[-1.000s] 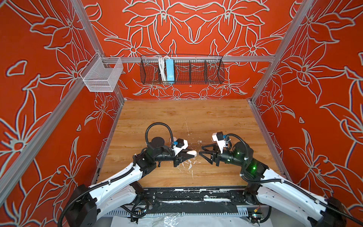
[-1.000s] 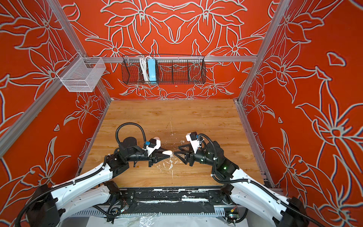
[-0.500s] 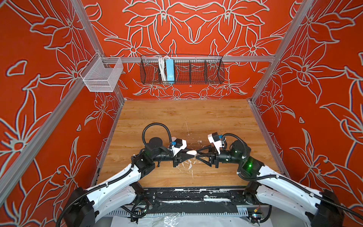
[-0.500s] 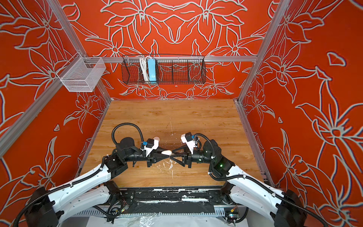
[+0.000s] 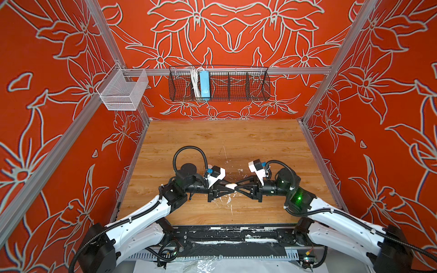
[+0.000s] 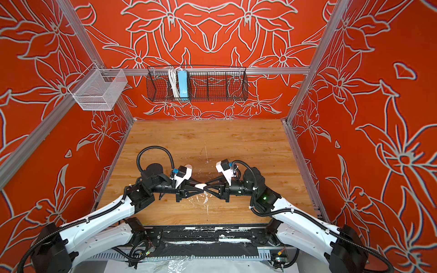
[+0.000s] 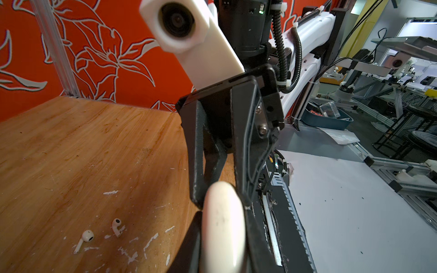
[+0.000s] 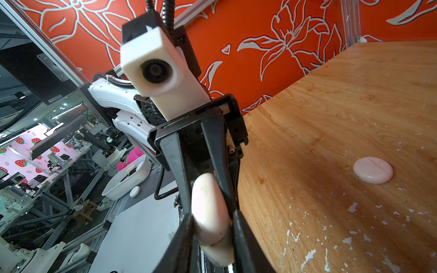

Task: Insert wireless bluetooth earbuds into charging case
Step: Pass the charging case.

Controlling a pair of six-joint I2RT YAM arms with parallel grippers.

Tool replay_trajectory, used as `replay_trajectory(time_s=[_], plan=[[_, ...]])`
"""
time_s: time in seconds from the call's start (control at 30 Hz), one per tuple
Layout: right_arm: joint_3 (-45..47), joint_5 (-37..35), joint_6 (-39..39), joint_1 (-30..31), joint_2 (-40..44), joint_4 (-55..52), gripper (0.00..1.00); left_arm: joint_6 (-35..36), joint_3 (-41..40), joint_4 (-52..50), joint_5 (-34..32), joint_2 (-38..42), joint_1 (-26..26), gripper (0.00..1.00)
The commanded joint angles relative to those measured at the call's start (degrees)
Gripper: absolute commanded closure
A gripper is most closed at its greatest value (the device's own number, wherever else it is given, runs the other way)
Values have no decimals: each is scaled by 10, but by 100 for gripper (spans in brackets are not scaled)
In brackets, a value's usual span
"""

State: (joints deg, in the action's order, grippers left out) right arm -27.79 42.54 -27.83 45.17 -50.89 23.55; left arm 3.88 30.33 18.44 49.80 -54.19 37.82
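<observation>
Now, around the work, a black wire basket (image 5: pixel 218 84) hangs above the desk's (image 5: pixel 212 137) back edge, holding a blue power strip (image 5: pixel 204 84) and a coiled white cable (image 5: pixel 195 82). A white mesh basket (image 5: pixel 123 89) hangs off the left wall near the back left corner. The back half of the desk is open wood, while the front middle is crowded and flecked with white paint (image 5: pixel 229 200). There both arms meet nose to nose over the desk, with the white oval charging case (image 7: pixel 222 224) between them. The left gripper (image 5: pixel 224 188) is clenched on the case. The right gripper (image 5: pixel 237 186) straddles the case's other end, its fingers (image 8: pixel 243 236) close against it, though I cannot tell whether they press. Two wireless bluetooth earbuds (image 7: pixel 84 237) lie loose on the desk just back of the grippers, near each other but apart. A second case, round and pale (image 8: pixel 373 170), rests flat and closed on the desk behind the left arm's wrist.
</observation>
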Motion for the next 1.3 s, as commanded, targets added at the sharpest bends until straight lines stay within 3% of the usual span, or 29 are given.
replay_trajectory(time_s=[0.0, 0.17, 0.3, 0.47, 0.57, 0.67, 0.9, 1.27], plan=[[-28, 1, 7, 22, -18, -4, 68, 8, 22, 26, 29, -2, 8, 100], [-38, -21, 26, 45, -30, -21, 68, 9, 25, 21, 29, -1, 8, 100], [-39, -38, 25, 51, -34, -25, 80, 8, 24, 23, 27, 1, 8, 97], [-34, -70, 16, 50, -31, -24, 88, -1, 18, 30, 14, 6, 8, 79], [-25, -98, 8, 50, -23, -20, 91, -13, 9, 43, -4, 13, 8, 63], [-13, -136, -3, 50, -10, -13, 94, -16, 3, 49, -14, 18, 8, 57], [27, -208, -35, 50, 35, 31, 95, -18, 4, 48, -16, 8, 8, 54], [40, -196, -48, 50, 40, 79, 96, -26, 20, 51, 19, -19, 8, 50]])
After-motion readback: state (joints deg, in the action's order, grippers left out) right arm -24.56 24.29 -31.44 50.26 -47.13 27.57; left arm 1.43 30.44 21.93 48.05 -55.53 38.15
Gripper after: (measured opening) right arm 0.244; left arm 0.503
